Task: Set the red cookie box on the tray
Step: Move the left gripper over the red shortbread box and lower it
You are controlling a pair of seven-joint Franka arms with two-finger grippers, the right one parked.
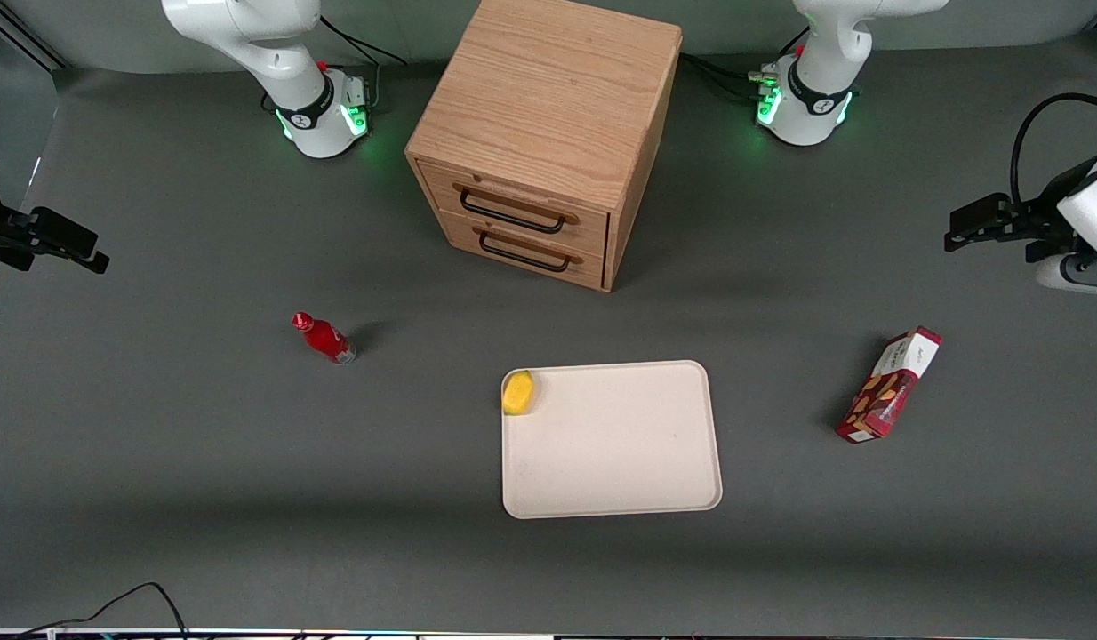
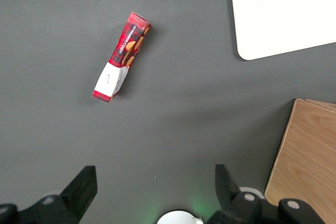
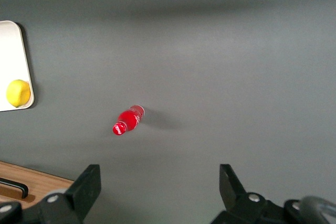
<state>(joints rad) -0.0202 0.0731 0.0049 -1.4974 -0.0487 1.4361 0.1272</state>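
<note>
The red cookie box [image 1: 888,384] lies flat on the grey table, apart from the tray and toward the working arm's end. Its white panel end points away from the front camera. It also shows in the left wrist view [image 2: 121,56]. The cream-beige tray [image 1: 620,444] lies in front of the drawer cabinet, nearer the front camera; one corner of it shows in the left wrist view [image 2: 283,9]. My left gripper [image 1: 962,227] hangs high above the table, farther from the front camera than the box. It is open and empty [image 2: 154,187], with the box well clear of its fingers.
A yellow lemon [image 1: 518,392] sits in a tray corner. A small red bottle [image 1: 324,338] lies toward the parked arm's end. A wooden two-drawer cabinet [image 1: 548,124] stands at the table's middle, farther from the front camera than the tray; its edge shows in the left wrist view [image 2: 310,161].
</note>
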